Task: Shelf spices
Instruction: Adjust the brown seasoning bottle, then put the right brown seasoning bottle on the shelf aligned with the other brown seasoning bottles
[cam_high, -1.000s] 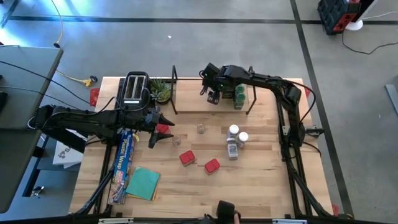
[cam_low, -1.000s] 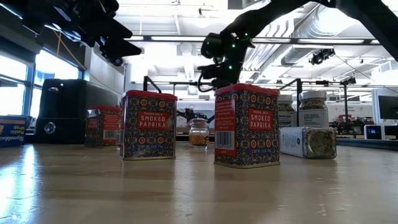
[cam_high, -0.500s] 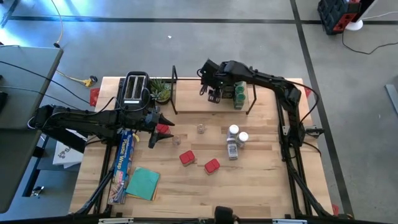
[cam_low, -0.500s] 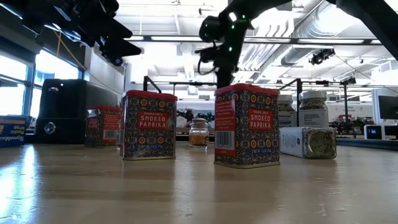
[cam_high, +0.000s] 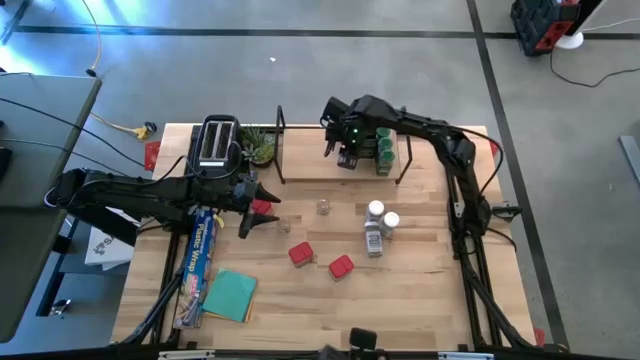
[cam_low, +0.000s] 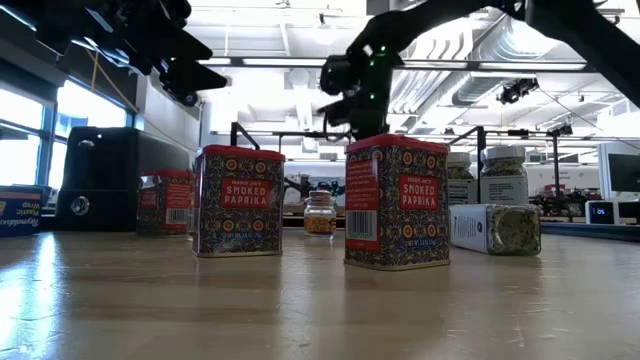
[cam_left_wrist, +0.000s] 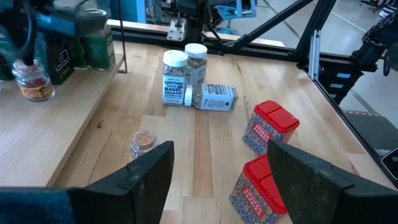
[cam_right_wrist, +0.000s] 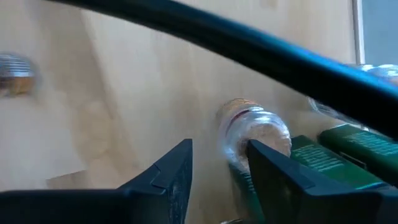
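Only the left gripper I read unclenched: right gripper (cam_high: 343, 157) above the light wooden wire-framed shelf (cam_high: 310, 170), left gripper (cam_high: 258, 205) waiting.

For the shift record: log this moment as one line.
task: shelf spices | right gripper: above shelf, beside green-lidded jars, holding a small glass jar | left gripper: open, waiting left of red tins | loose spices remain on table
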